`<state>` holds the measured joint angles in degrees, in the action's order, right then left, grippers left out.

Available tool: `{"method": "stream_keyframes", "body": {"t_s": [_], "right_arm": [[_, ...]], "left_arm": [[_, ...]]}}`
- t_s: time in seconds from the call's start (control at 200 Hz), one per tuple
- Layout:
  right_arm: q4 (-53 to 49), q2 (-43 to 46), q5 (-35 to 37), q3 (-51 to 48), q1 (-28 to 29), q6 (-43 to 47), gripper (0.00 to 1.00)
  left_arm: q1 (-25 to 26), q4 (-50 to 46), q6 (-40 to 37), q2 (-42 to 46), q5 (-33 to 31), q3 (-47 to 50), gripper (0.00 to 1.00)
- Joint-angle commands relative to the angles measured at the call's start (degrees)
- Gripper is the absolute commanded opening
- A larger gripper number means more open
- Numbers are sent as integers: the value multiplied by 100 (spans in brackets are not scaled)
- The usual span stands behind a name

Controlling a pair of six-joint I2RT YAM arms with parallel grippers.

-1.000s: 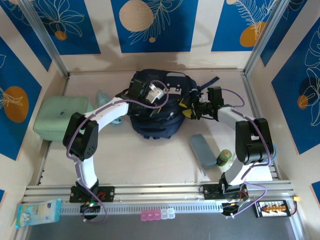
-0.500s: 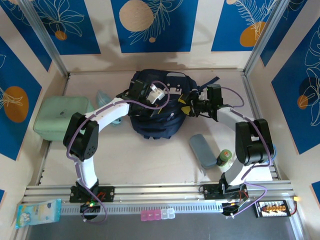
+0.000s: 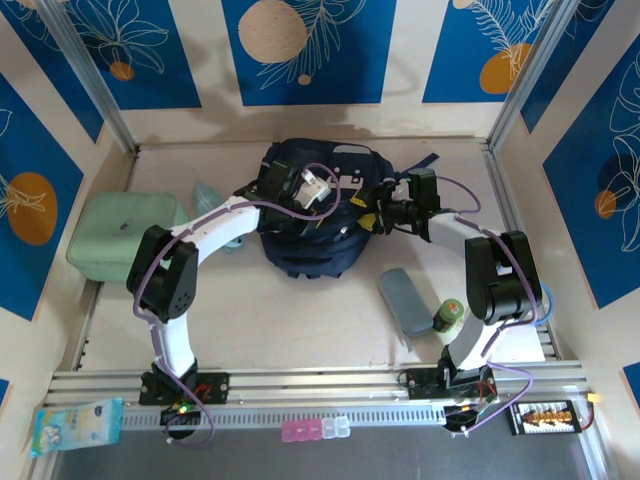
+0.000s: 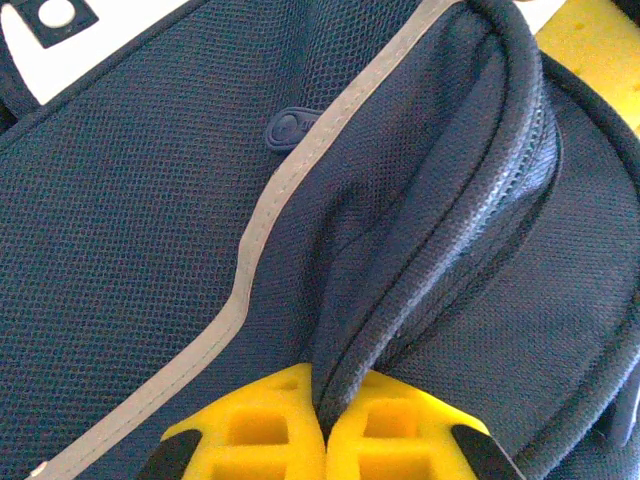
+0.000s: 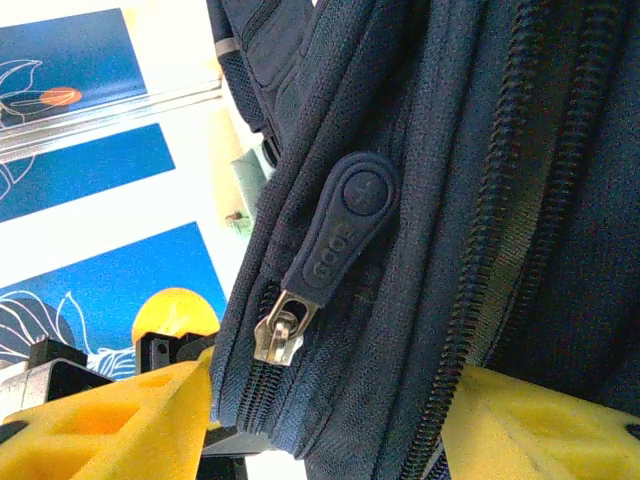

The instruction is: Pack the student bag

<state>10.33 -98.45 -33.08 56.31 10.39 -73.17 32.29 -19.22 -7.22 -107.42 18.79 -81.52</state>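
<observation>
Student bag point(image 3: 310, 215) lying at the far middle of the worktop point(image 3: 300, 310); left tool point(image 4: 322, 440) pinching a fold of its navy fabric — right tool point(image 5: 325, 420) spread, straddling the zipper band with the pull tab point(image 5: 335, 235) in the gap. Hold the fold taut and close squarely on the tab before drawing along the teeth.
</observation>
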Motion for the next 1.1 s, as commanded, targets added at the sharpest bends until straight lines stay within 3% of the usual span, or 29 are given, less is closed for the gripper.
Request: {"method": "stream_keyframes", "body": {"t_s": [0.0,0.25,0.475,0.5,0.61,0.725,0.79,0.935,1.09], "right_arm": [[-74,132,-73,69,-23,-161,62],[-623,-205,-268,577,182,-250,60],[-1391,-477,-337,1032,303,-90,52],[-1447,-483,-336,1054,309,-71,50],[-1514,-467,-332,1083,318,-9,37],[-1556,-397,-306,1101,322,100,25],[-1570,-351,-259,1114,330,156,20],[-1605,-269,-180,1135,329,245,13],[-1674,-256,-171,1180,328,320,13]], "left_arm": [[114,-36,-99,177,81,-31,0],[132,-37,-135,192,47,-57,0],[169,-137,-101,388,-67,-1,0],[179,-154,-77,422,-92,9,4],[201,-383,164,661,-312,33,38],[290,-521,1184,1048,-954,205,61],[374,-377,1959,1310,-1052,508,66],[641,-272,3203,1656,-998,973,67],[979,-150,4110,1578,-667,1122,56]]}}
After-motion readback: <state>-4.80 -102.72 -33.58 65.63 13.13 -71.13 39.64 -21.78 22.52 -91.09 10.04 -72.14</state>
